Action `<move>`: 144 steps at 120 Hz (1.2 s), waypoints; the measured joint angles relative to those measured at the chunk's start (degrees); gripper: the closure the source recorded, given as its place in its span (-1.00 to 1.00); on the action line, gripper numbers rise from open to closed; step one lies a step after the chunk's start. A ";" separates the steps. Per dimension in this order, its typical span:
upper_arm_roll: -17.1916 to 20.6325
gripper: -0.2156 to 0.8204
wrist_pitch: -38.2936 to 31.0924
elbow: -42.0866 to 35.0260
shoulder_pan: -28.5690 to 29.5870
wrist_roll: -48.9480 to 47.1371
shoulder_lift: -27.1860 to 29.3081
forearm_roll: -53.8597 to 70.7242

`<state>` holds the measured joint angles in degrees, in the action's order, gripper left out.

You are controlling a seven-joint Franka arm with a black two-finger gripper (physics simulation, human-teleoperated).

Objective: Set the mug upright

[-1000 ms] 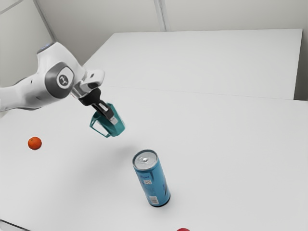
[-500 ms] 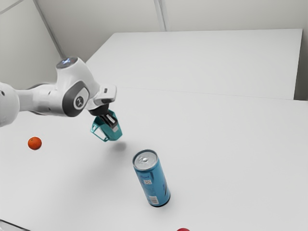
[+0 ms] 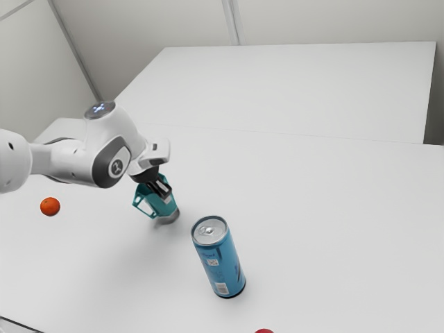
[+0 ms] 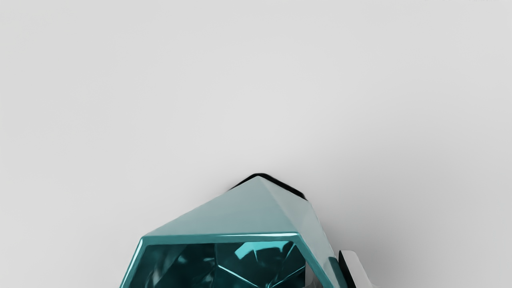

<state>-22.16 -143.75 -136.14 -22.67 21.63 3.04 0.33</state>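
Plainly one tool gripping one mug; one can.

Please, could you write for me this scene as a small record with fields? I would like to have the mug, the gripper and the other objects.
mug: teal, faceted
mug pose: opening up, roughly upright; slight tilt hard to judge
mug base: low over the table; contact unclear
mug handle: toward the exterior view's left
gripper: black, jaws shut on the mug's wall
can: blue, standing
fruit: orange, at the exterior view's left
partly seen: red object, at the exterior view's bottom edge
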 joint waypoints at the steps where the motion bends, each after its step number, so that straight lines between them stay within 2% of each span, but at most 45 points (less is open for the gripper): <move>1: 0.00 0.92 -0.02 0.00 0.00 -0.08 -0.02 0.01; 49: 0.26 0.90 -0.55 0.06 0.28 -2.79 -2.35 0.08; 95: -0.07 0.41 -0.55 0.18 -0.30 -3.06 -2.38 -0.47; 144: -0.07 0.05 -0.48 0.65 -0.21 -3.11 -1.36 -0.50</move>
<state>-22.24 -144.23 -135.49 -22.89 18.52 1.68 -0.17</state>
